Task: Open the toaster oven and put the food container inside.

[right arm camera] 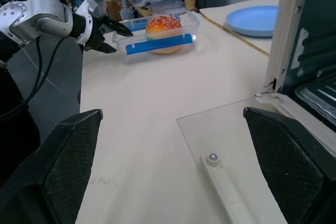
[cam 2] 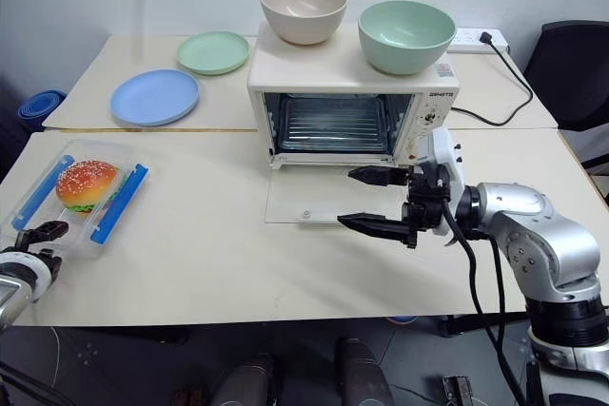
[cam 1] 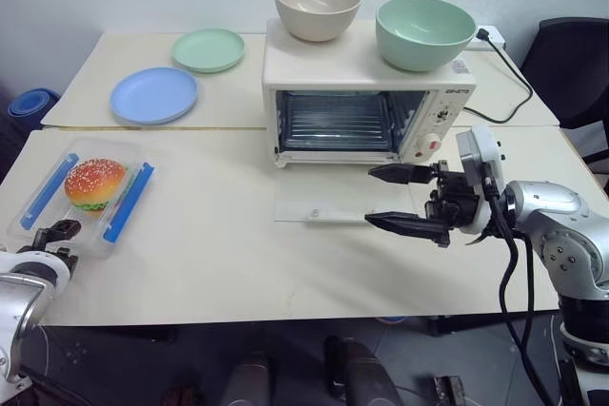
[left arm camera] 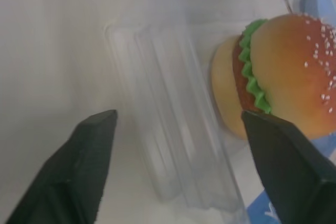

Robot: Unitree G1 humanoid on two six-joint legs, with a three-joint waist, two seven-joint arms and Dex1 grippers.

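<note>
Presently: toaster oven [cam 1: 366,92], door dropped flat, rack bare. Food container [cam 1: 88,195] lay near the table's left edge; left gripper [left arm camera: 178,145], fingers spread, straddled its near end wall. Right gripper [cam 1: 407,200] gaped over the door. Advice: seat both pads squarely before closing. Oven label unreadable

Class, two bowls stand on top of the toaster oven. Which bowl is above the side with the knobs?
The green bowl. It sits over the toaster oven's knob panel, towards the robot's right; the beige bowl stands over the glass-fronted side.
</note>
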